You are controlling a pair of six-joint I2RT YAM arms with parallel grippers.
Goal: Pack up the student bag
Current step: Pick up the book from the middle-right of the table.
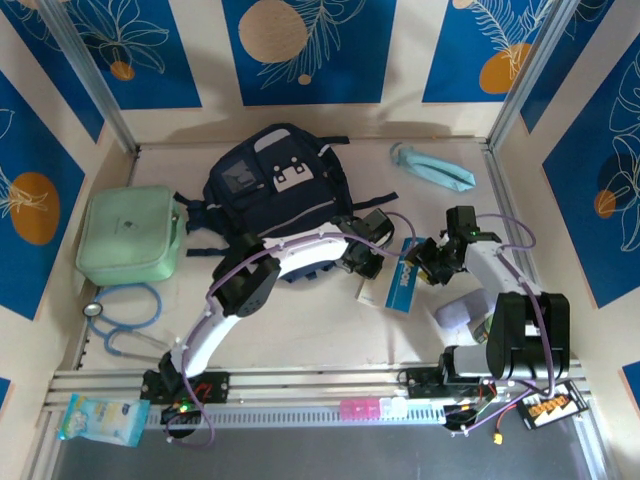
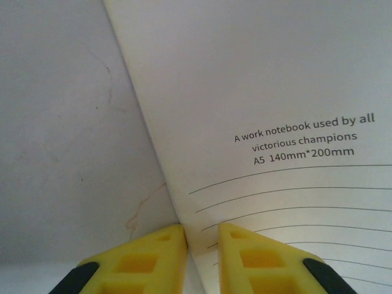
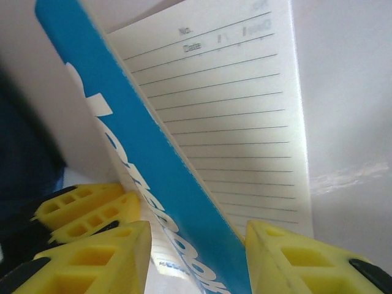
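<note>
Overhead, the pale worktop carried the student bag, which lay flat in the upper middle of the frame. A mint-green case sat just beside it at the left. Right of centre, a blue-covered notebook hung tilted between both arms. My left claw was nearly closed, pinching the notebook's lined page edge. My right claw stood partly open astride the blue cover. I couldn't tell whether it gripped.

Bare table lay open at 6 o'clock of the student bag. The notebook blocked its 4 o'clock side, and the green case its 9 o'clock.
</note>
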